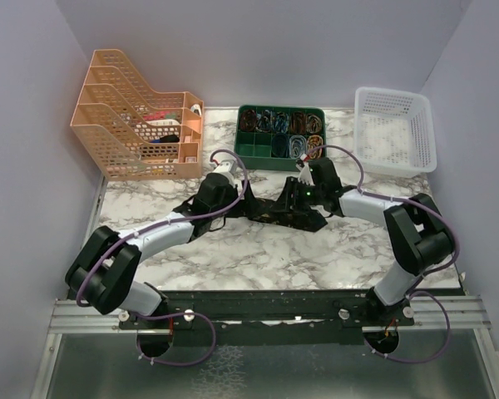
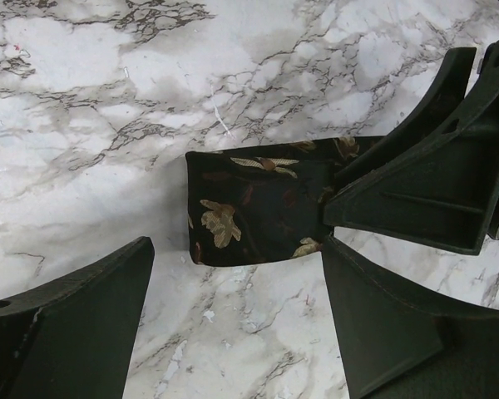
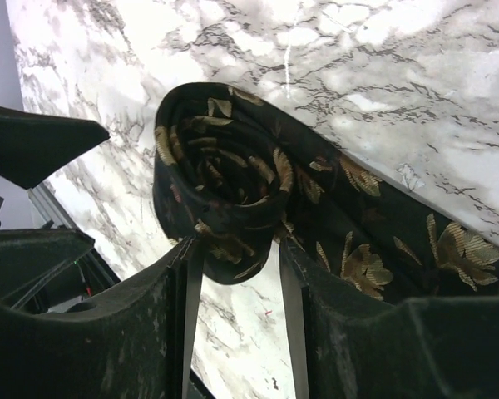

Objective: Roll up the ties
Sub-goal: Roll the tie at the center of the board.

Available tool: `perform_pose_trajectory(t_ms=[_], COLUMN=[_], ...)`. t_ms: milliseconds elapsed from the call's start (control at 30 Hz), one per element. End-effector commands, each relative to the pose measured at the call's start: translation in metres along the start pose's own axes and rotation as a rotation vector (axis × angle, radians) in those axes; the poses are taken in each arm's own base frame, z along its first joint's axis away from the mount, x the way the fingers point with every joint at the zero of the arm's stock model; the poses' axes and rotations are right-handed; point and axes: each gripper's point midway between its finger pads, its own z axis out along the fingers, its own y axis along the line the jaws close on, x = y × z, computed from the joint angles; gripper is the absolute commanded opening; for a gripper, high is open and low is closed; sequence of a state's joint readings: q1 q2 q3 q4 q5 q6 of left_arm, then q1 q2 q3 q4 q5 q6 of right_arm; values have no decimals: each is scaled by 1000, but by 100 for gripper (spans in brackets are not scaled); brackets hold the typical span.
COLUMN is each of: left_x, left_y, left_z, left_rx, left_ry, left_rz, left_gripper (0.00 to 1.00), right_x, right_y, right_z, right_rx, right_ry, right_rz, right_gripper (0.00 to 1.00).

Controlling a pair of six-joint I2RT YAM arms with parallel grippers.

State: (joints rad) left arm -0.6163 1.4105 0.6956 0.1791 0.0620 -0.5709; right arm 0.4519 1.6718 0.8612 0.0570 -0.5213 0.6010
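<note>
As right wrist shows, tie (image 3: 224,183) partly rolled

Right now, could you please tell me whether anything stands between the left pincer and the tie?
Nothing visible does. The tie's rolled end stands on the marble table before the open left pincer, close against one finger. The right pincer is closing at the rolled end.

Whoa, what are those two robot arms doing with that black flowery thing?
They are rolling up a tie on the marble table. The right claw is closing beside the part that is wound into a coil, and the rest stretches away flat. The left claw is open at the tie's rolled end. The roll is not finished yet.
</note>
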Motion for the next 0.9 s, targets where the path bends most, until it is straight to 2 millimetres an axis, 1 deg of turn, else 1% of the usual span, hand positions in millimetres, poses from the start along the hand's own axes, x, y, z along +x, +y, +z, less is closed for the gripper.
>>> perform_pose_trajectory(t_ms=[0, 67, 167, 300, 367, 533, 633, 867], left_x=[-2, -1, 0, 2, 4, 10, 15, 12], left_y=[-3, 0, 1, -6, -6, -4, 3, -5], left_z=[5, 7, 11, 17, 20, 29, 35, 44], left_rx=[25, 21, 30, 78, 83, 89, 75, 138], left_ry=[2, -13, -14, 4, 12, 31, 42, 29], left_rz=[18, 7, -1, 15, 20, 29, 30, -3], left_gripper=[83, 83, 82, 82, 82, 82, 82, 83], right_x=[1, 2, 4, 6, 6, 6, 6, 9], right_y=[-16, -21, -27, -31, -32, -40, -44, -48], right_z=[9, 11, 13, 14, 16, 17, 18, 21], right_rx=[67, 81, 94, 91, 92, 114, 115, 112], right_ry=[13, 16, 20, 27, 29, 35, 33, 47], right_rz=[5, 2, -11, -16, -15, -3, 12, 21], right_gripper=[44, 42, 43, 43, 43, 43, 42, 43])
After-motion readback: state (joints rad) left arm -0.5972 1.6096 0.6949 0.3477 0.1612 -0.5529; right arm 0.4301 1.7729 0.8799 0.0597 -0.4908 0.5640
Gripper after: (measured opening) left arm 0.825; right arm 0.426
